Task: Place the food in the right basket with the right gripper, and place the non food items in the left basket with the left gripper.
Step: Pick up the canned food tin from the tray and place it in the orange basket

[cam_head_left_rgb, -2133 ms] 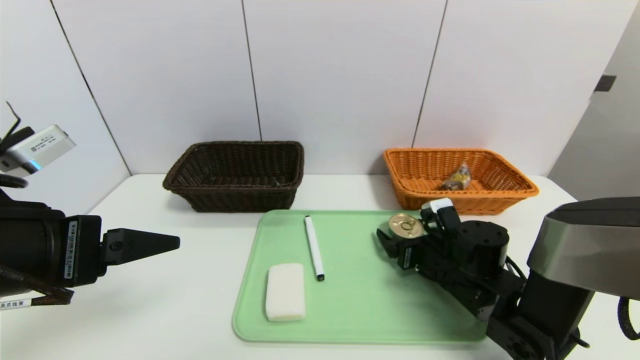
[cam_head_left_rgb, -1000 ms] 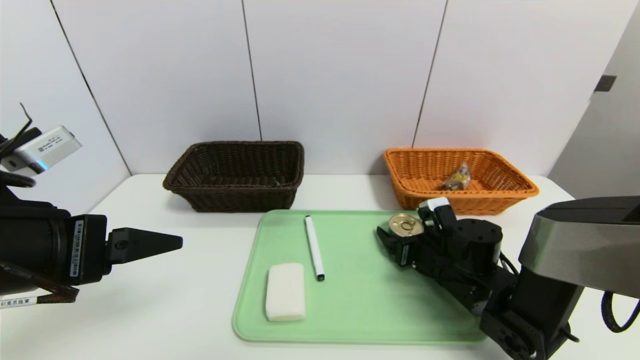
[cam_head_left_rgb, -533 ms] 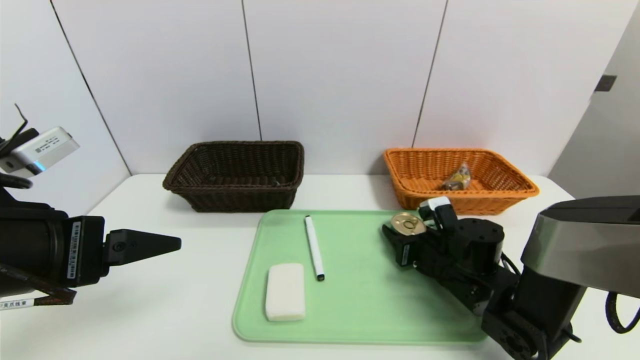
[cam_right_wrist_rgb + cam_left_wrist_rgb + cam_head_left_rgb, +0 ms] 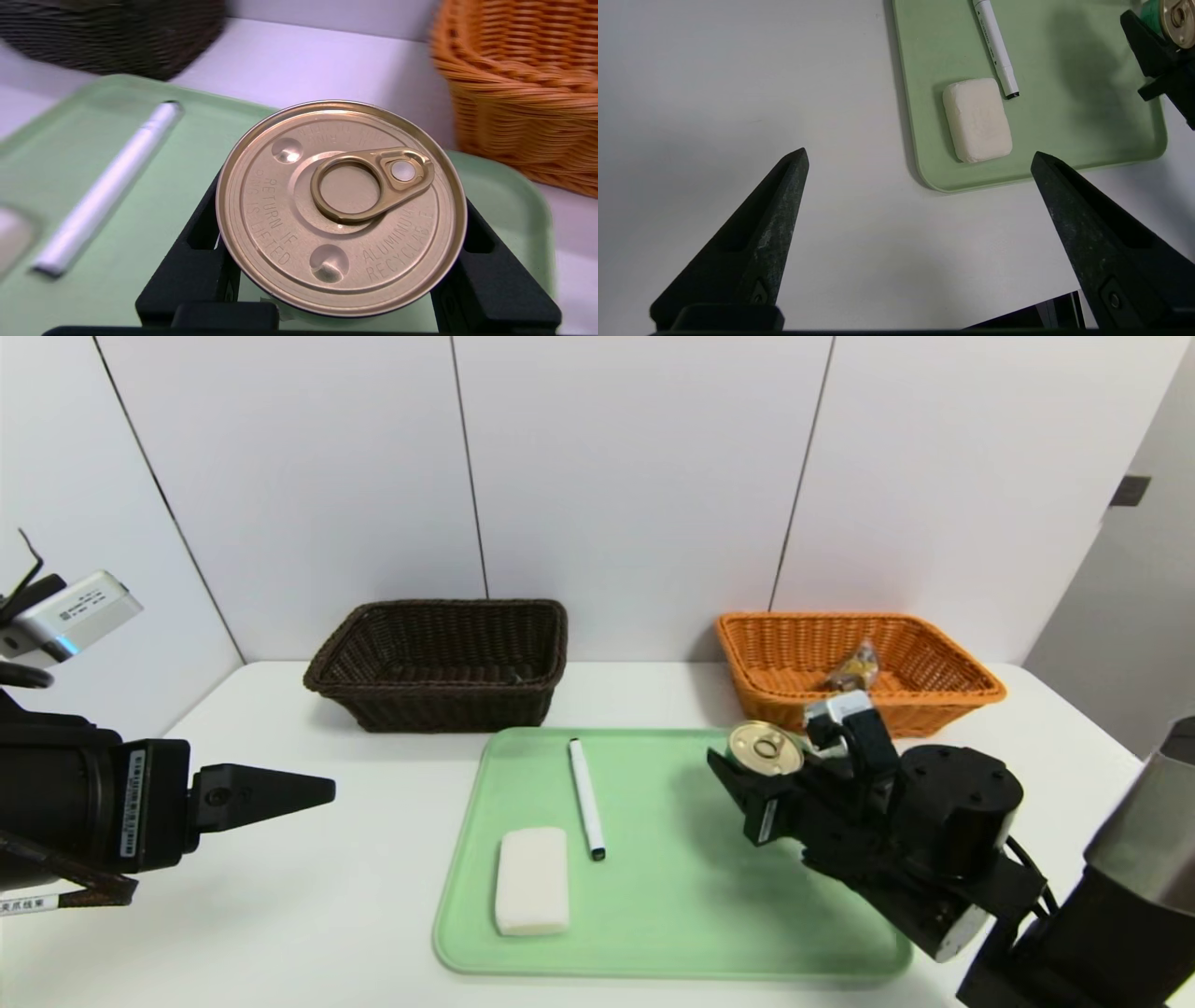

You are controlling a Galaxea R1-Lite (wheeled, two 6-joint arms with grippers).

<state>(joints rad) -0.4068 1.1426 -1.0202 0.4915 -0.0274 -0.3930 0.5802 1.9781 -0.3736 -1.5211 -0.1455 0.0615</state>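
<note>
The pull-tab tin (image 4: pixel 766 749), clamped upright in the right gripper (image 4: pixel 775 775), hangs above the green tray (image 4: pixel 672 896), just short of the orange basket (image 4: pixel 934 709) it is bound for

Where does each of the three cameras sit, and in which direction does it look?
Head view: on the robot's head, facing forward and down at the green tray; both arms show.
Left wrist view: over the table; open left gripper frames the white block.
Right wrist view: behind the right gripper, holding the tin.
All show the marker.
</note>
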